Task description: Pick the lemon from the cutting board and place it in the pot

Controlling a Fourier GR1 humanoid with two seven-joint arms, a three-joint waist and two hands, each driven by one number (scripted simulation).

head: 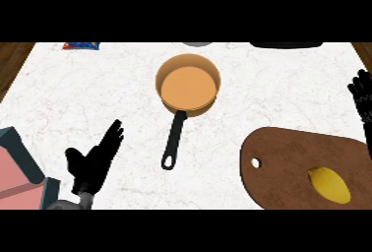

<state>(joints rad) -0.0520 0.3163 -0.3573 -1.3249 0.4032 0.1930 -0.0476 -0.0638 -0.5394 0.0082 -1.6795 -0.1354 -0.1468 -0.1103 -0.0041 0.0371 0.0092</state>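
A yellow lemon [330, 185] lies on the brown cutting board [291, 167] at the lower right. An orange pot [188, 84] with a long black handle [173, 139] sits at the counter's middle, handle pointing toward me. My right hand [361, 94] shows at the right edge with straight fingers, above the board and well away from the lemon. At the lower left my left hand [93, 161] rests open, fingers up, holding nothing.
A pink and teal object [18, 170] stands at the left edge beside my left forearm. A blue and red packet [80, 46] lies at the far left back. A dark object [287, 45] and a grey one [197, 44] sit along the back edge.
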